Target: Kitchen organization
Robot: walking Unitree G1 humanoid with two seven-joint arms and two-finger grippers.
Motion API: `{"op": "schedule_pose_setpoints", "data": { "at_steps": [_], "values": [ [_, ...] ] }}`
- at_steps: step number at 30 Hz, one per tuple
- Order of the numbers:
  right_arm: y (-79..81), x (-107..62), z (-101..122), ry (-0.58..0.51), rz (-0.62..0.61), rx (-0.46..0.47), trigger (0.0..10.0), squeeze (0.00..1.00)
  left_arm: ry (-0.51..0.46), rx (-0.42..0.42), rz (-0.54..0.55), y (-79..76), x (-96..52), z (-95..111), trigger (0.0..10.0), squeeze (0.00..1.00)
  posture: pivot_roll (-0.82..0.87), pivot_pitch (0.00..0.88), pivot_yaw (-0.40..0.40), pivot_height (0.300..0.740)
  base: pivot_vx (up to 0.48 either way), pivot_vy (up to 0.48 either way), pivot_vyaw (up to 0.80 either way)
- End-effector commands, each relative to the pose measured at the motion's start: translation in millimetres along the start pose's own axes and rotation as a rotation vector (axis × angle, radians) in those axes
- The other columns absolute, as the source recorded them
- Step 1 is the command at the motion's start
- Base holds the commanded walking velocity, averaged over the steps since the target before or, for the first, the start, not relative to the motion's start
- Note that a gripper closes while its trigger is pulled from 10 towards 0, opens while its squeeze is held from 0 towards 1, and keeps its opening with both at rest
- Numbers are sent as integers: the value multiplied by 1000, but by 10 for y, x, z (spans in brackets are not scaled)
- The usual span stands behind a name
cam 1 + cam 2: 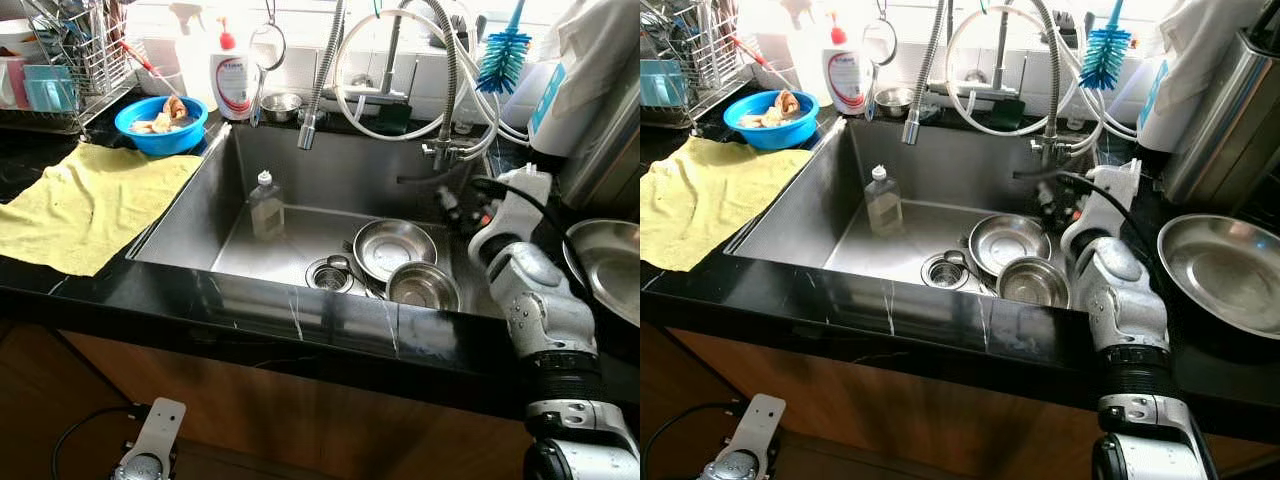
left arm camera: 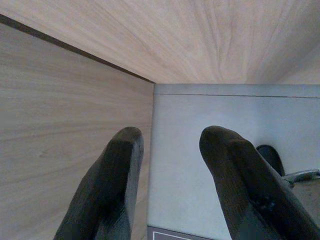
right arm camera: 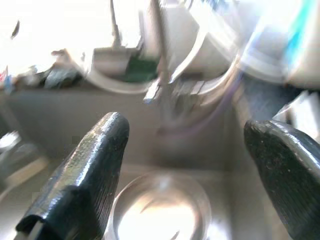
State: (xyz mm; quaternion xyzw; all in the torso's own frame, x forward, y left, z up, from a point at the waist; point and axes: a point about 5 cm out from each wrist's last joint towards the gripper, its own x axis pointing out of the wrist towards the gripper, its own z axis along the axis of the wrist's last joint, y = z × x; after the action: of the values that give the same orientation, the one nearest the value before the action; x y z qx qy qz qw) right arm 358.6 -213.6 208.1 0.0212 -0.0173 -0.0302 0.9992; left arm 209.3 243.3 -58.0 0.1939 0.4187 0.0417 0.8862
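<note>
The left hand (image 2: 170,185) hangs low before the wooden cabinet below the counter's front edge, fingers parted, holding nothing. The right hand (image 3: 187,165) reaches over the sink's (image 1: 200,215) right side, fingers spread wide and empty, with a steel bowl (image 3: 160,207) directly below and between them. Two steel bowls lie in the sink near its right front: a small one (image 1: 423,286) and, just behind it, a wider one (image 1: 394,247). One bottle (image 1: 265,204) stands at the sink's left. A third, large bowl (image 1: 1222,272) sits on the counter's right edge. One yellow cloth (image 1: 90,203) covers the left counter; behind it, one blue bowl (image 1: 160,125).
</note>
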Motion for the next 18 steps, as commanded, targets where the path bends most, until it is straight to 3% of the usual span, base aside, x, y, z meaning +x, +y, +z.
{"op": "schedule_pose_setpoints", "data": {
  "at_steps": [1,7,10,11,12,13,17,18],
  "values": [
    [-38,-83,110,-45,-48,-47,10000,0,6,6,-1,-14,-1,-8,10000,0,-41,0,-8,740,0,0,0],
    [-259,-290,202,-70,-180,-104,10000,0,5,11,-7,-25,-1,-4,10000,0,-56,0,-4,740,0,0,0],
    [-350,-358,196,-54,-232,-78,10000,0,3,15,-12,-36,1,7,10000,0,-65,0,-1,740,0,0,0],
    [-363,-371,190,-51,-241,-63,10000,424,2,16,-13,-40,2,12,10000,0,-65,0,-1,740,0,0,0],
    [-379,-405,150,-32,-269,-21,10000,1000,1,18,-17,-50,3,20,10000,0,-68,0,0,740,0,0,0],
    [-388,-433,107,-13,-293,13,10000,1000,0,19,-20,-58,3,22,10000,0,-67,0,-1,740,0,0,0],
    [-336,-498,-14,56,-307,-3,10000,980,-4,19,-23,-68,5,39,10000,0,-61,0,-2,740,0,0,0],
    [-329,-514,-28,67,-311,-4,10000,302,-4,19,-24,-68,6,42,10000,0,-61,0,-2,740,0,0,0]
  ]
}}
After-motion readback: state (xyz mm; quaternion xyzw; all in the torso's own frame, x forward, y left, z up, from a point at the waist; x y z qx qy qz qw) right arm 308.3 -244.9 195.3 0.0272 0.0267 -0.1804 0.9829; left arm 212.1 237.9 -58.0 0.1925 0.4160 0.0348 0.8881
